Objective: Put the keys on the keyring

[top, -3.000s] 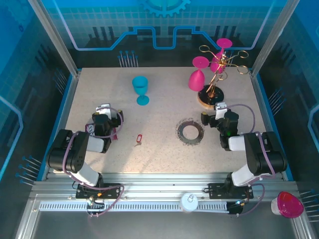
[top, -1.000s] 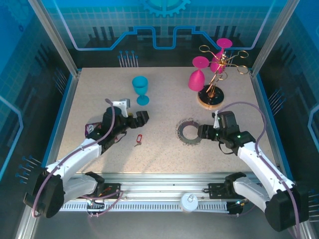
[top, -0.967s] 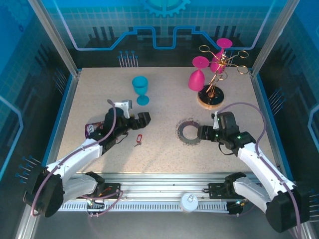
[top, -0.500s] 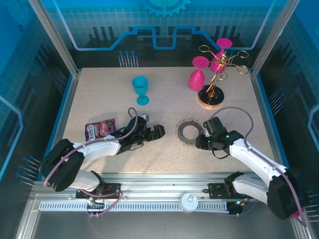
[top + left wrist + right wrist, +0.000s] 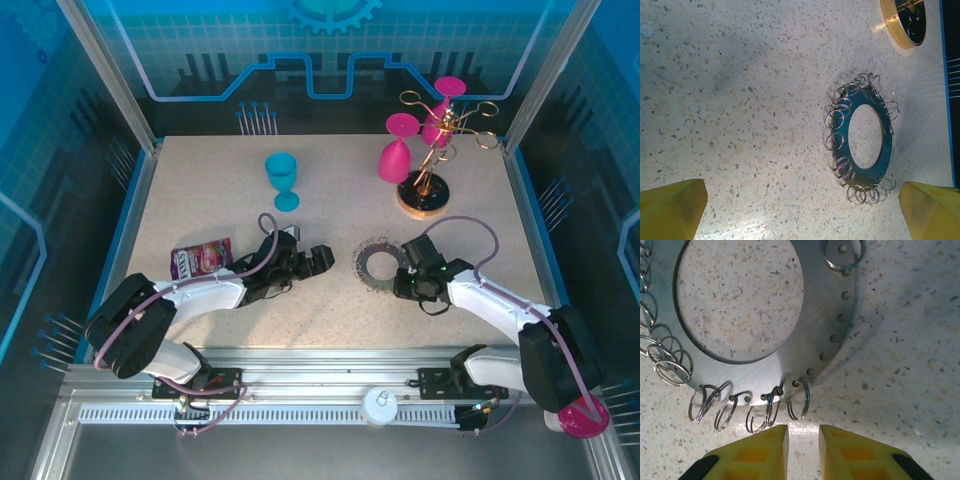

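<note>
The keyring [image 5: 366, 264] lies flat right of the table's middle. It is a dark grey ring [image 5: 865, 176] fringed with thin wire loops. My right gripper [image 5: 404, 272] sits low at its right edge. In the right wrist view its yellow jaws [image 5: 803, 432] stand a narrow gap apart just short of one wire loop [image 5: 799, 400] on the ring [image 5: 825, 305], with only bare table between them. My left gripper [image 5: 318, 258] reaches in from the left, its yellow fingers [image 5: 672, 207] wide open and empty, facing the keyring. The keys are hidden.
A teal goblet [image 5: 283, 180] stands at the back middle. At the back right, pink goblets [image 5: 395, 155] stand by a gold rack with a round base [image 5: 424, 197]. A snack packet [image 5: 200, 260] lies at the left, beside my left arm.
My left arm stretched right, over the spot where the red key lay. My right gripper came down to the keyring's edge and its jaws narrowed.
</note>
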You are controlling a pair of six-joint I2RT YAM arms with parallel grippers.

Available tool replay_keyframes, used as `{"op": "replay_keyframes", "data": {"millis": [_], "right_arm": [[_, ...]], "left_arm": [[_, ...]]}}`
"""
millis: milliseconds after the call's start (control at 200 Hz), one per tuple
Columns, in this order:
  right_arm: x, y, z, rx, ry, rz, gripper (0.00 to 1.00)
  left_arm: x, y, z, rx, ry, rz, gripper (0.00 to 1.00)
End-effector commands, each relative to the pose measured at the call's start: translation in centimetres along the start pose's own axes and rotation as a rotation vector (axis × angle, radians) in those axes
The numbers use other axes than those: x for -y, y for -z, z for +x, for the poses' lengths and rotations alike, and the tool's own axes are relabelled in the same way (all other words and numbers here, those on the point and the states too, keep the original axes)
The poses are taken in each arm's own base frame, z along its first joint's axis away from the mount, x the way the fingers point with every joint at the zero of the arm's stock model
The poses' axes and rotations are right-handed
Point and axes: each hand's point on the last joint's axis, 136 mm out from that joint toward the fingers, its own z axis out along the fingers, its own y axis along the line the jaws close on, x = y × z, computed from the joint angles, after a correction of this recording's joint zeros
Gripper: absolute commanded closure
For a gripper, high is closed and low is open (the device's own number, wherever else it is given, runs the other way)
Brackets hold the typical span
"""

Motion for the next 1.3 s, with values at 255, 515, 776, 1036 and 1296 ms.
{"op": "replay_keyframes", "data": {"millis": [255, 515, 776, 1036, 1296], "right_arm": [[-0.1, -1.7, -0.3, -0.015, -0.046, -0.036, 0.81], [0.0, -2.2, -0.6, -0.022, -0.052, -0.042, 0.89], [-0.2, 0.2, -1.4, 0.023, 0.029, -0.043, 1.0], [-5.2, 6.9, -4.9, 0.214, 0.444, -0.133, 1.0], [-11.4, 13.7, -7.1, 0.433, 0.767, -0.359, 1.0]], "left_arm": [[1.2, 0.3, -0.1, 0.001, 0.007, 0.032, 0.01], [0.9, 1.1, -0.3, 0.018, 0.001, 0.023, 0.01], [1.9, 2.3, -1.7, 0.073, -0.052, 0.03, 0.01], [5.3, 5.7, -5.3, 0.228, -0.342, 0.066, 0.01], [10.1, 9.8, -5.8, 0.316, -0.733, 0.219, 0.01]]}}
